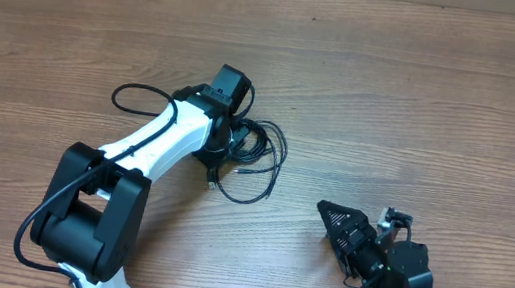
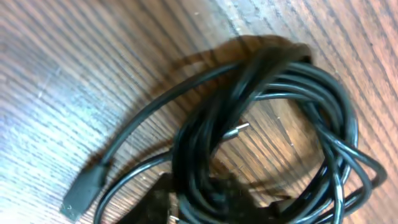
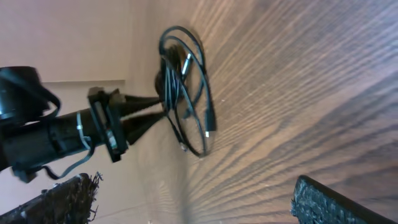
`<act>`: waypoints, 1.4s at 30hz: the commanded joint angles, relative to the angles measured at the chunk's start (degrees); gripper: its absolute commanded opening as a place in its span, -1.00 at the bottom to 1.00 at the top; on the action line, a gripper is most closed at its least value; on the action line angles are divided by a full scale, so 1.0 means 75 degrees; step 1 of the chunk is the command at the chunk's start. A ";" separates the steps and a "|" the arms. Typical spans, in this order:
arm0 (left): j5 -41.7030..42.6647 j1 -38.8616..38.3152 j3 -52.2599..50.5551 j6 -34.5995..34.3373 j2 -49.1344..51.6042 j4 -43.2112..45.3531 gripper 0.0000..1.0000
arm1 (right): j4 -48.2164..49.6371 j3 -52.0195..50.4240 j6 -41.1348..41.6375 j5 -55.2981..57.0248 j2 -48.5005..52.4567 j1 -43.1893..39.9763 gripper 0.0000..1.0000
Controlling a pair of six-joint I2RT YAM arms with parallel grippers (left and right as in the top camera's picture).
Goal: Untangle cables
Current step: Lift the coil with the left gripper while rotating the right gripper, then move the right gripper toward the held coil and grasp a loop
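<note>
Wooden worktop (image 1: 424, 107): cables (image 1: 258, 154) in one tangled heap. Left gripper (image 3: 155, 111) pinching them; right gripper (image 1: 327, 210) spread, well apart. Step: anchoring grasp. Next, likely: right draws one strand clear.

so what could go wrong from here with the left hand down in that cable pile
1. The left hand meets the cables where several strands overlap, so a pull may lift the whole clump rather than one cord.
2. The right hand stands open and apart from the pile, so nothing pins it; it may simply drag across the table.
3. A loose plug end could snag in a loop.
</note>
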 commanded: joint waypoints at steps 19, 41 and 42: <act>0.0702 -0.0029 0.0347 0.5269 -0.0525 -0.0318 -0.84 | -0.3421 0.3474 -0.3378 0.0490 0.0801 0.0038 1.00; -0.1218 -0.0023 0.0341 0.4444 -0.0358 0.0149 0.40 | -0.3013 0.3640 -0.3413 0.0213 0.2943 0.0038 1.00; -0.1218 -0.0023 0.0335 0.4441 -0.0344 0.0198 0.37 | -0.2949 0.3640 -0.3413 0.0216 0.3051 0.0038 1.00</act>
